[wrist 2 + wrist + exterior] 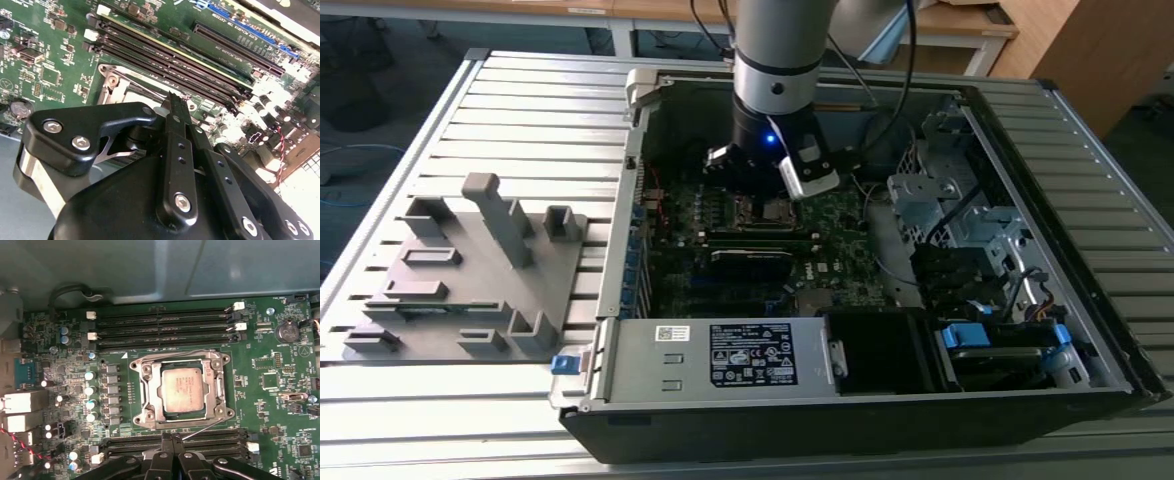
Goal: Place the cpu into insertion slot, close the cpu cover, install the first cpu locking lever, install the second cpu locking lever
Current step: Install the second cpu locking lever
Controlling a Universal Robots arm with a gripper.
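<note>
In the first wrist view the cpu [182,387] lies flat in the insertion slot [220,412], its dull silver face showing. The silver cpu cover [150,390] lies down around it as a frame. A thin wire lever [205,429] slants along the socket's edge nearest my fingertips. My gripper [171,438] is shut, its black fingers pressed together just beside that lever, with nothing seen between them. In the second wrist view the gripper [172,100] hangs over the socket frame [117,82]. In the exterior view the gripper [767,192] hovers right above the socket [771,211].
Long black memory slots [160,330] flank the socket on two sides. The open computer case [881,400] has metal walls, a power supply [720,355] and drive bays [947,210]. A grey fixture block [467,270] sits on the slatted table at the exterior view's left.
</note>
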